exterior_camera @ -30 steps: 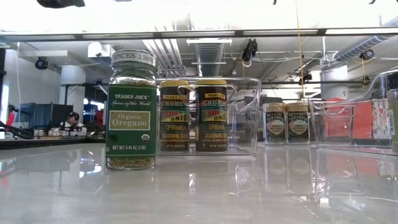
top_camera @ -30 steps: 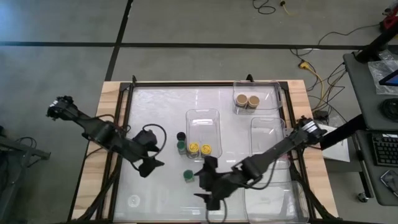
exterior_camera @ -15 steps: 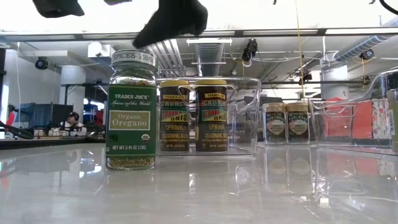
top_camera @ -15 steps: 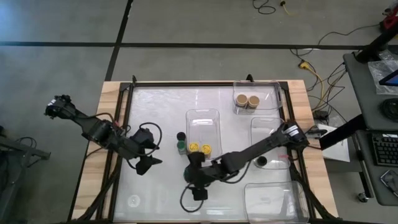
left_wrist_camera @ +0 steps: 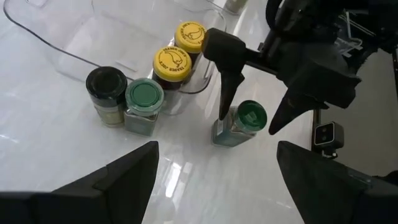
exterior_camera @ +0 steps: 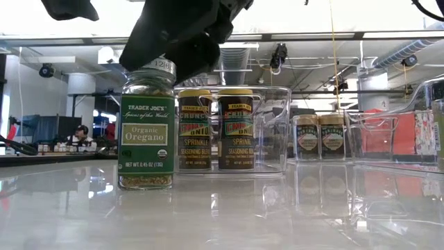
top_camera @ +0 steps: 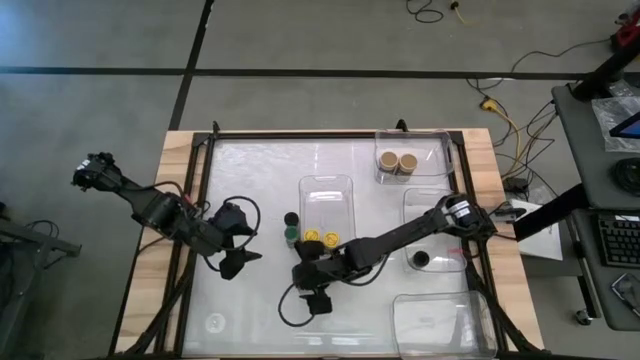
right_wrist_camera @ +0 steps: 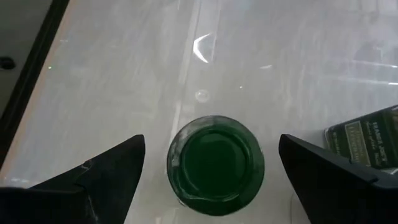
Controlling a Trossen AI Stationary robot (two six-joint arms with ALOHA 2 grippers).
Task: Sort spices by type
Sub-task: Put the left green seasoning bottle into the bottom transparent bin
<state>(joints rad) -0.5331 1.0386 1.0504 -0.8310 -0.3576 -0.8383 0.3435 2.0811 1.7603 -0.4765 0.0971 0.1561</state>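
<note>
High view: overhead, straight down, takes in the whole table (top_camera: 250,165). Low view: at tabletop height, level across the table into the room, close to the oregano jar (exterior_camera: 146,128). Left wrist view: angled down at that jar (left_wrist_camera: 239,123) from nearby — right claw (left_wrist_camera: 252,112) astride it. Right wrist view: directly above the same jar (right_wrist_camera: 216,163), very close.

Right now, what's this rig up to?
Sorting spice jars. The right gripper, open, straddles a lone green-lidded oregano jar without gripping it yet. The left gripper waits open nearby. Two yellow-lidded jars sit in the middle clear tray, two tan-lidded jars in the back tray.
</note>
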